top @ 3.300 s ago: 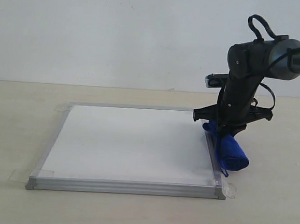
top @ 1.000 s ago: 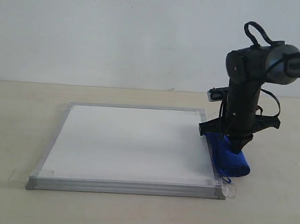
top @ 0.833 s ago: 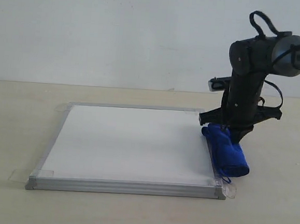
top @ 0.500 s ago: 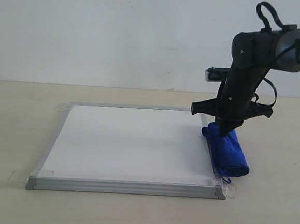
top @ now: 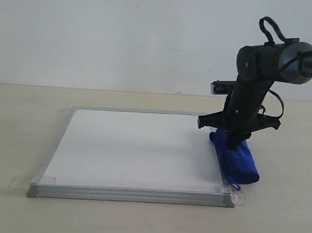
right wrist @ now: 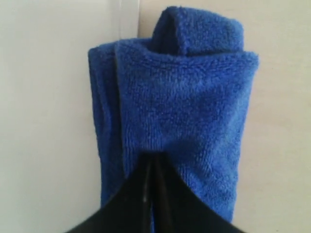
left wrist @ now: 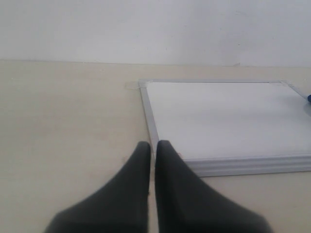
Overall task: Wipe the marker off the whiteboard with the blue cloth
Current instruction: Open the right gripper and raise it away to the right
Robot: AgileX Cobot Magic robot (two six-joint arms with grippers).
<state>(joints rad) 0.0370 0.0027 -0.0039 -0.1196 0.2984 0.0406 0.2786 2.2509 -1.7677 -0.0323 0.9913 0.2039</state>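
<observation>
Sinking into the pile of the blue cloth [top: 238, 159], the tips of the right gripper [top: 233, 144] cannot be told apart in the exterior view, where the dark fingers merge into one wedge. The right arm [top: 257, 65] is cut off by that view's right edge just past its "PiPER" lettering, and the left arm does not show there. The arm comes in high and level from the right, bends at a rounded joint topped by a black cable loop [top: 271, 25], then drops steeply, slanting a little toward the whiteboard [top: 134, 147]. The right wrist view shows the right gripper [right wrist: 153, 167] clenched, its two black fingers pressed together with only a hairline slit between them, their tips resting against the blue cloth [right wrist: 189, 107]. The cloth is a thick folded bundle lying along the board's right side, partly over the silver frame and partly on the beige table [top: 283, 213], its near end just beside the clear tape tab [top: 240, 197] at the board's front right corner. In the left wrist view the left gripper [left wrist: 153, 145] is likewise closed, fingers side by side with nothing between them, above the bare table [left wrist: 63, 121] near a corner of the whiteboard [left wrist: 218, 116]; it does not touch the table. A sliver of blue shows at that view's right edge. The board's face reads plain white in every view.
</observation>
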